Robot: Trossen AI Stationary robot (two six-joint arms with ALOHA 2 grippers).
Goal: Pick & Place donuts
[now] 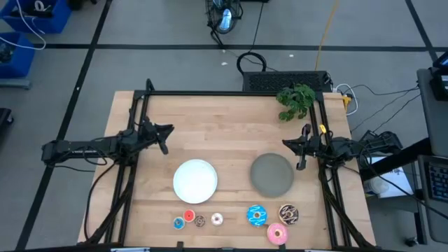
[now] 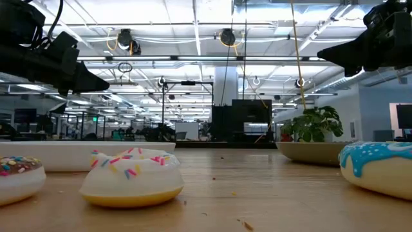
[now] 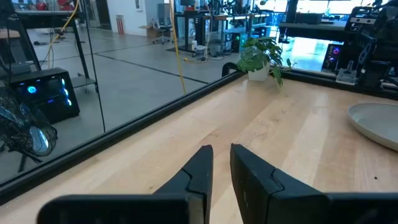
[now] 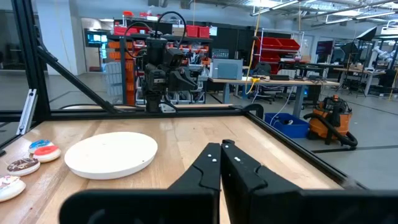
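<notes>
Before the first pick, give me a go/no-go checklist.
1. Left gripper empty, fingers nearly shut, above the table: ok.
2. Right gripper empty, shut, beside the grey plate: ok.
3. White plate bare: ok.
4. Grey plate bare: ok.
5. All seven donuts in view along the front edge, from the tiny blue donut to the pink donut: ok.
6. Fingers opened for a pick: not ok.

A pale wooden table [image 1: 231, 119] is standing on a grey floor [image 1: 175, 28] crossed by dark lines. Blue bins [image 1: 28, 21] are sitting at one corner, and a potted plant [image 1: 295, 101] is resting at the table's far edge. Ceiling lights [image 2: 193, 13] are glowing above. Red shelving [image 4: 277, 50] and an orange vacuum [image 4: 328, 118] are standing beyond.
</notes>
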